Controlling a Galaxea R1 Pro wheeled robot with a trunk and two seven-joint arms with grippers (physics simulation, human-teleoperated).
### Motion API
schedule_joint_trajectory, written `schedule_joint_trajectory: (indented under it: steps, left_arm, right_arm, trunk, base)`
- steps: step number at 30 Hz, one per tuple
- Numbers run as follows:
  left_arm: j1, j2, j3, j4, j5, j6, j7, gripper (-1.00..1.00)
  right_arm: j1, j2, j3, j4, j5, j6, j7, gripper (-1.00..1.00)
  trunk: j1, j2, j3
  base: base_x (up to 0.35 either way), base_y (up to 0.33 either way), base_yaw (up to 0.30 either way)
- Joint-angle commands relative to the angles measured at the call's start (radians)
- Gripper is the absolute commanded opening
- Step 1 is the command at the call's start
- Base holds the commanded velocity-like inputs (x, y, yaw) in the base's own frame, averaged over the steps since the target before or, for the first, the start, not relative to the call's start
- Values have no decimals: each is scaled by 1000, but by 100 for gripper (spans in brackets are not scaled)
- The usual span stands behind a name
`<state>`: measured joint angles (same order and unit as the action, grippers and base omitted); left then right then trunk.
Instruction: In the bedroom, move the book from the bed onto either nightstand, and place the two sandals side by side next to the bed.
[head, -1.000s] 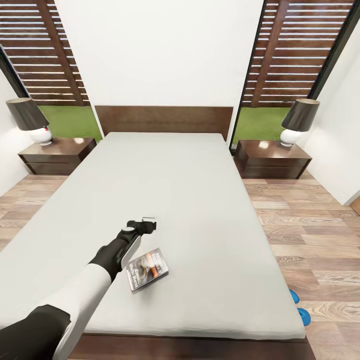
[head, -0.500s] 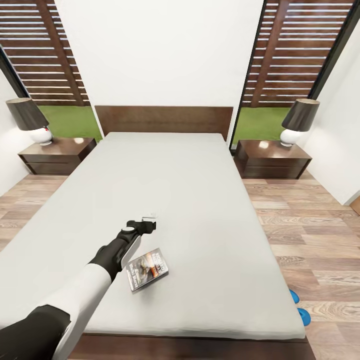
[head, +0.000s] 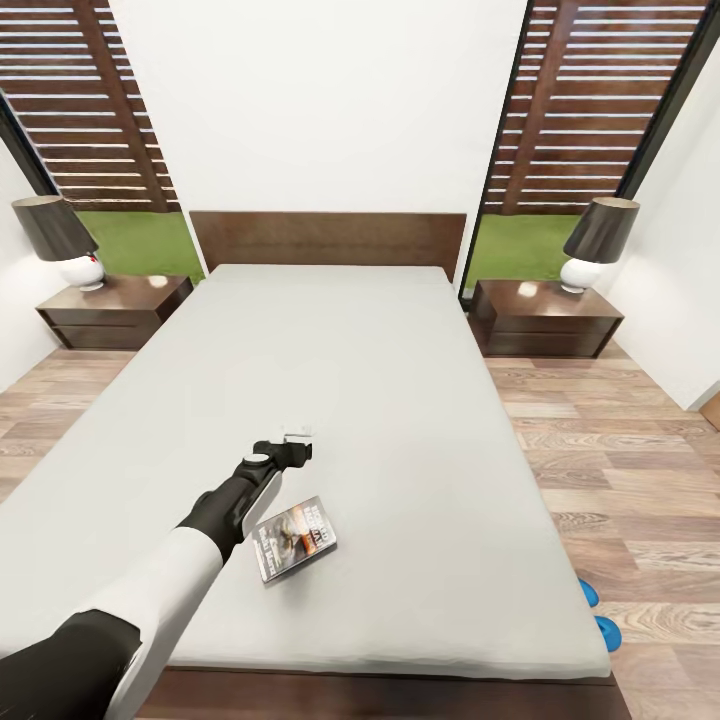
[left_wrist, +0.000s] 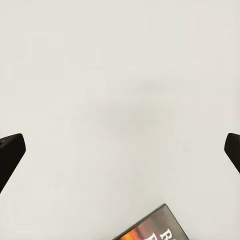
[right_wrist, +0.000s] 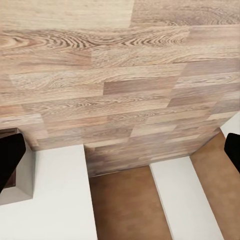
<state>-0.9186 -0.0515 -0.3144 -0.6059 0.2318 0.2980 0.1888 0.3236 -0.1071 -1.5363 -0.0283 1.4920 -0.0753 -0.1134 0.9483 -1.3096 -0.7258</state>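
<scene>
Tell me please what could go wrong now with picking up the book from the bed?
1. The open left gripper hangs beyond the book, so closing now would likely grab only mattress.
2. The book lies flat on the bed; the fingers may push it instead of getting under.

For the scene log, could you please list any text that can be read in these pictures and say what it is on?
Book cover, head view: white title lettering, too small and blurred to read.
Book cover, left wrist view: a partial "R", the rest cut off at the picture's edge.
No other text.
</scene>
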Motion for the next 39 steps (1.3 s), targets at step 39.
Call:
schedule_joint_trajectory:
  steps: [39]
  left_arm:
    - [0,-1,-32,0,11,6,9,100]
  right_arm:
    - [0,1,-12,1,4,7,-3,100]
  trunk:
    - [0,0,-30]
  base:
    - [0,0,0]
